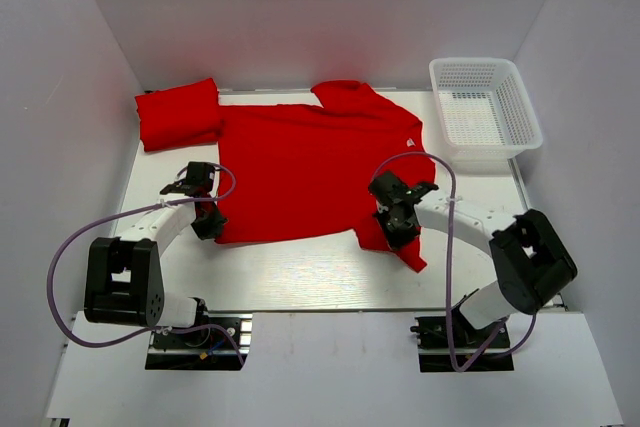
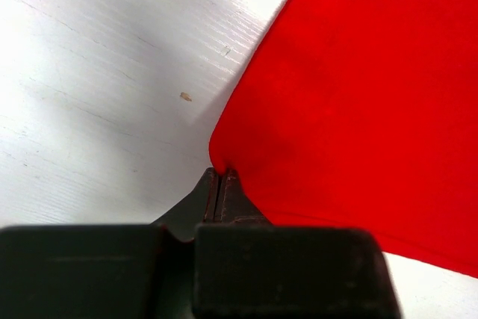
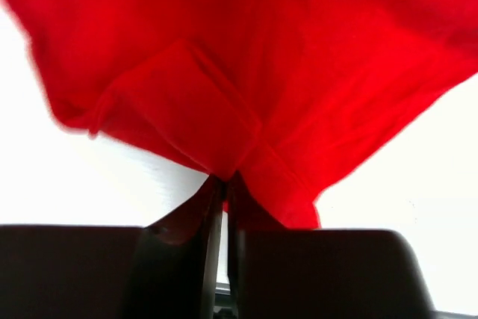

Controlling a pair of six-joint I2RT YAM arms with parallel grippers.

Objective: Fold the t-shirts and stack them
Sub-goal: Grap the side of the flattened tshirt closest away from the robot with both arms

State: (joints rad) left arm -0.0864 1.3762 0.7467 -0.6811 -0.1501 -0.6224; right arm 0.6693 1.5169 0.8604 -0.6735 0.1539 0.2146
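Our left fingers are clamping the near hem corner, and our right fingers the bunched near-right edge, of the bright red short-sleeved cloth t-shirt spread on the white counter; we are likely starting its fold, needing an even lift next

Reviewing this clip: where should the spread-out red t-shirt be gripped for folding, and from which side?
The spread t-shirt is best pinched at its near hem corner and near sleeve, coming from the robot's side: it lies flat, collar to the right, hem to the left. The left gripper and right gripper are shut on cloth there.
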